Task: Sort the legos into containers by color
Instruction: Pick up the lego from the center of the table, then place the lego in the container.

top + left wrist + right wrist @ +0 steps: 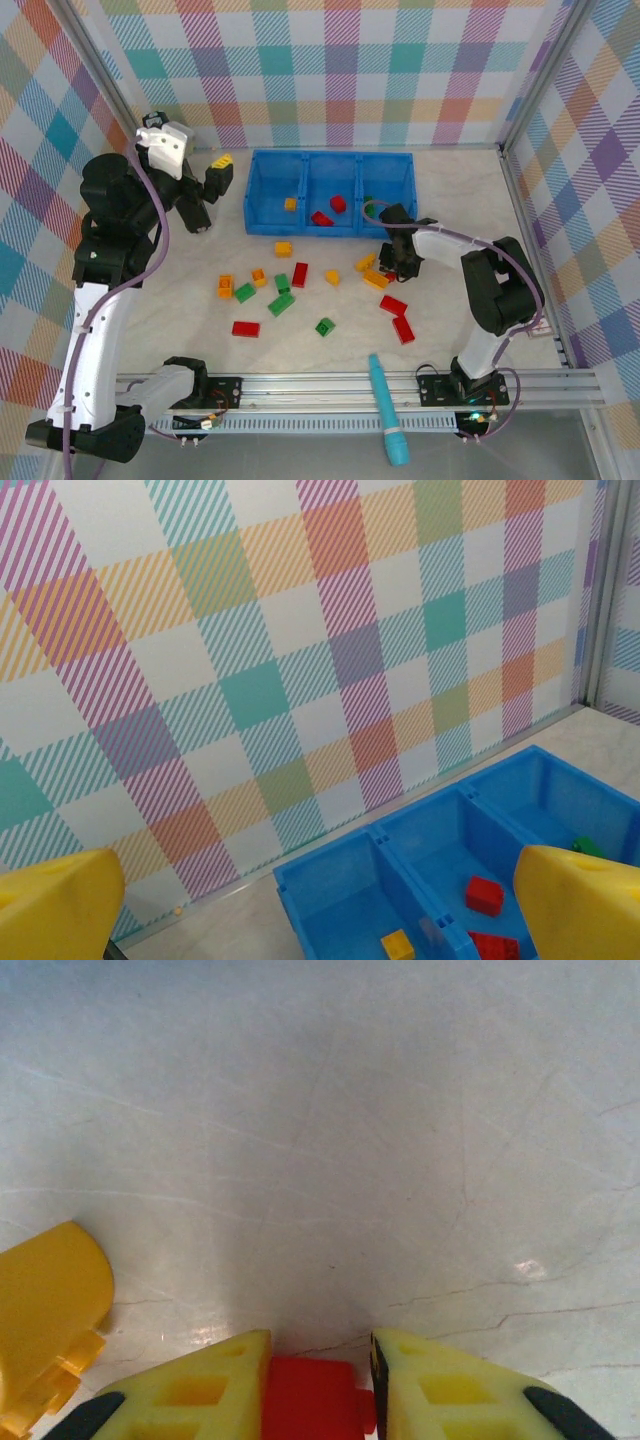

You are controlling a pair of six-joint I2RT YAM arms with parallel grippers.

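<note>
I have the blue tray (270,228) at 12 o'clock on the table (450,210). Its left compartment holds a yellow brick (290,204), the middle one holds two red pieces (322,218), and the right one holds something green (585,847).

My right gripper (400,265) is down on the tabletop, at about 6 o'clock from the tray's right compartment. In its wrist view the yellow fingers (200,1395) stand narrow, pinched on a red brick (315,1400) that sits between them. An orange brick (45,1325) lies near them at 9 o'clock.

My left gripper (215,175) hangs at 9 o'clock of the tray, jaws wide with nothing between them.

The loose bricks (282,304), red, green and orange, lie scattered between the tray and the arm bases. A teal tool (385,405) lies at 6 o'clock by the near edge.
</note>
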